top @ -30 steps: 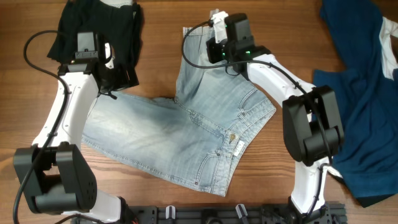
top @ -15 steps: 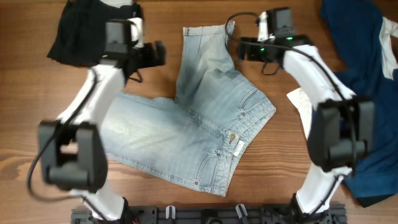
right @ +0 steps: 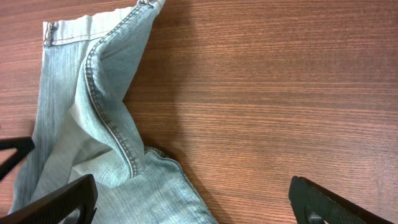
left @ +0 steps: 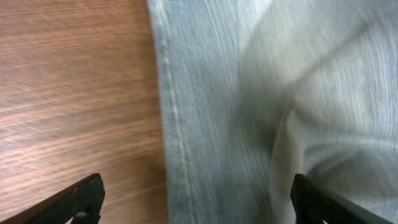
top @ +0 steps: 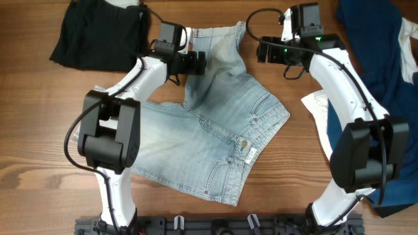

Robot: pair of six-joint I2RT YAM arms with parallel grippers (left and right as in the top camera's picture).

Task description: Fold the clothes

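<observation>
**Overhead and wrist views.** The pale denim shorts [top: 219, 134] are lying spread on the wooden worktop [top: 39, 130], near its centre. One leg is reaching toward the far edge and is folded over on itself; the waistband side is pointing toward the near right. A black garment [top: 98, 32] is sitting bunched at the far left, apart from the shorts. A dark navy garment [top: 382, 98] is covering the right side, with a white piece [top: 317, 104] showing at its edge.

The left end effector [top: 198, 63] is hanging over the left margin of the raised leg. In the left wrist view its fingers [left: 84, 196] are standing wide apart, straddling the stitched side seam [left: 174, 112]. Contact with the cloth cannot be told.

The right end effector [top: 261, 50] is hovering just beside the leg's far right corner. Its fingers [right: 62, 199] are also spread wide, holding nothing, over the denim edge and bare wood.
</observation>
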